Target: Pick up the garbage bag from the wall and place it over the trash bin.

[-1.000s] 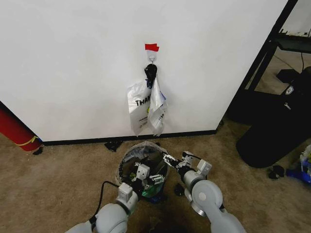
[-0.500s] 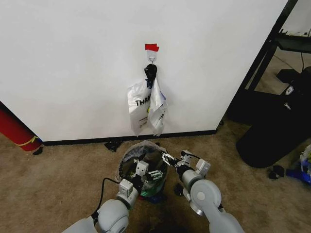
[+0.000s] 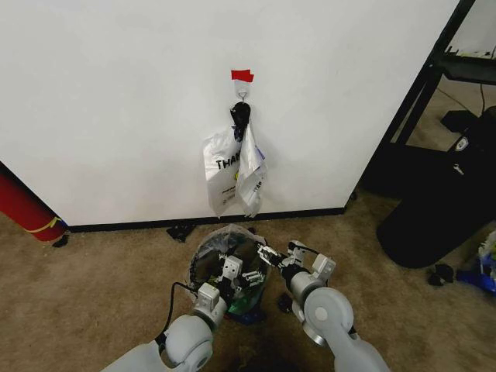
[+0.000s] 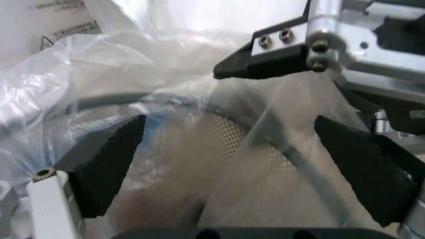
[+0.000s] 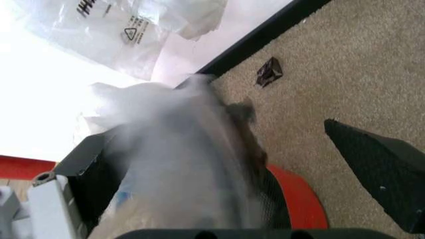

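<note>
the smooth white wall [image 3: 116, 101] carries a small metal hook [image 3: 242, 94] under red tape, with an opaque white bag [image 3: 232, 170] hanging from it. on the beige carpet [image 3: 101, 271] below stands the round black mesh bin [image 3: 203, 267] with a red base; the thin crinkly clear bag [image 3: 232, 236] is draped over its rim. the left gripper [image 3: 238, 276] and right gripper [image 3: 267, 256] both gape open at the rim, plastic between the pads [image 4: 106, 159].

tan carpet [image 3: 93, 271], black baseboard [image 3: 294, 215]
</note>
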### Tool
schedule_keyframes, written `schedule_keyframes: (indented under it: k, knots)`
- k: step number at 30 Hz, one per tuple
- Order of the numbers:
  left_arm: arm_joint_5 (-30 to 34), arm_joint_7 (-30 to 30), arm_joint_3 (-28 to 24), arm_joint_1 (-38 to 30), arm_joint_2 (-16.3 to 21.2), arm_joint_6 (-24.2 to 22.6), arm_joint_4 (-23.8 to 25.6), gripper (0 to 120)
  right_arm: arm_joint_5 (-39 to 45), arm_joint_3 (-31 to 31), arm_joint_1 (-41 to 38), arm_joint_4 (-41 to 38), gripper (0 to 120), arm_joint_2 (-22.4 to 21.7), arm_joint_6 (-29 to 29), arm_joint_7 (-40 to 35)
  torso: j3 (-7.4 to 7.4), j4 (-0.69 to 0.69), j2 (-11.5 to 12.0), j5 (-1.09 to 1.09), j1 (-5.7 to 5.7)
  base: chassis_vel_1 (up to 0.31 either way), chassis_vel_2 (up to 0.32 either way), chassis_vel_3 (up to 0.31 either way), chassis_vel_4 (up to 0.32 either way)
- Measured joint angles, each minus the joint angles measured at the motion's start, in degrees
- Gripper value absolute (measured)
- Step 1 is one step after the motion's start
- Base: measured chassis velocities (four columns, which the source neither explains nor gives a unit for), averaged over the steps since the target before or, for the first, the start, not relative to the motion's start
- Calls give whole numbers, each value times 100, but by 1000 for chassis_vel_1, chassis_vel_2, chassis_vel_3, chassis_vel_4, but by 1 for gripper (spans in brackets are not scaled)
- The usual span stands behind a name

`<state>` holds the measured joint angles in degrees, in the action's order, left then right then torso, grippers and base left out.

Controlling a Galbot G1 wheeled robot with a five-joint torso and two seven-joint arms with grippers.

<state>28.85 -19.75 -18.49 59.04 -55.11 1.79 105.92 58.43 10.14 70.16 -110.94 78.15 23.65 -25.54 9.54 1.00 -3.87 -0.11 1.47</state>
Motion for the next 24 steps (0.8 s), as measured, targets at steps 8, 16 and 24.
schedule_keyframes:
  k: [8,16,24]
  knots:
    - [64,-54,-57,-77,-126,-12,-83,100,97,17,45,-38,100,33,-9,7,0,0,0,0,0,0,0,0,0]
    - [70,-65,202,177,258,-66,476,100,-389,19,230,-215,100,-83,-178,312,0,0,0,0,0,0,0,0,0]
    - [-56,-15,880,949,463,131,1112,100,-1884,72,457,-433,100,-195,-1146,936,0,0,0,1,0,0,0,0,0]
